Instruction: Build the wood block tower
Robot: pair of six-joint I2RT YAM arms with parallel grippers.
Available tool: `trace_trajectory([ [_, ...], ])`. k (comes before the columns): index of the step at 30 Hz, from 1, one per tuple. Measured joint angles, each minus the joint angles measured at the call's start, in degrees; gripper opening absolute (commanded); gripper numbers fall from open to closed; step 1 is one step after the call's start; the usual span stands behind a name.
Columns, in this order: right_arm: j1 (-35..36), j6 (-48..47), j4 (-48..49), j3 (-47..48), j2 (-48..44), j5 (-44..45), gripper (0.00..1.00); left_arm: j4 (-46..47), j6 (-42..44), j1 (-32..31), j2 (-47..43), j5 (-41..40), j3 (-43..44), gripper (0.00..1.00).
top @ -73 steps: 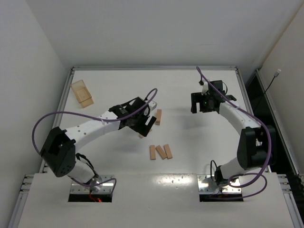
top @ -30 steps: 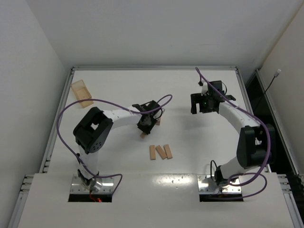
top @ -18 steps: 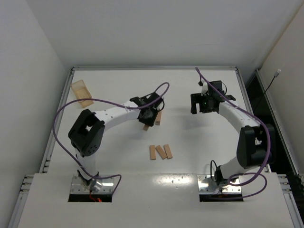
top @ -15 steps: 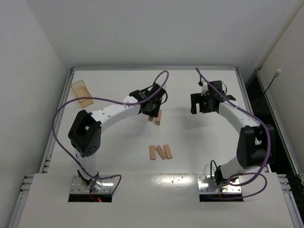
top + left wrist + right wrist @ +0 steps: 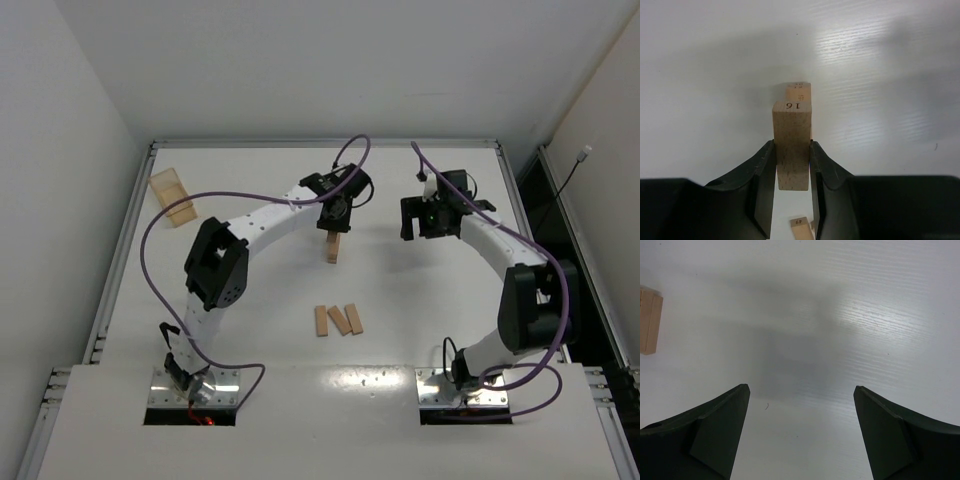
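Step, as judged: seat held plank on tower.
- Left pincer (image 5: 791, 148) pinching wood block (image 5: 792, 125) by long sides.
- Tower (image 5: 799, 91) low on worktop (image 5: 890, 75), just beyond held block; contact unclear.
- Square block over tower, lower straight, let go only once flat.
- Right pincer (image 5: 801, 389) spread, empty, well right of tower.
- Spare blocks (image 5: 338, 320) near tower, toward arm bases.

White table (image 5: 420, 320): three wood blocks (image 5: 338, 320) side by side, tower (image 5: 332, 249) mid-table, amber box (image 5: 172, 197) far-left.
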Motion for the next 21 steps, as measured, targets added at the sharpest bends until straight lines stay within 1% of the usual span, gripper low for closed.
trace_trajectory([
  [3,0.0,0.0,0.0,0.0,0.6,-0.1,0.83,-1.0,0.0,0.0,2.4,0.0,1.3,0.00],
  [9,0.0,0.0,-0.3,0.0,1.6,-0.5,0.83,-1.5,0.1,0.0,2.8,0.0,2.8,0.00],
  [21,0.0,0.0,-0.3,0.2,1.7,-0.6,0.83,-1.7,0.4,0.0,5.8,0.9,2.9,0.00],
])
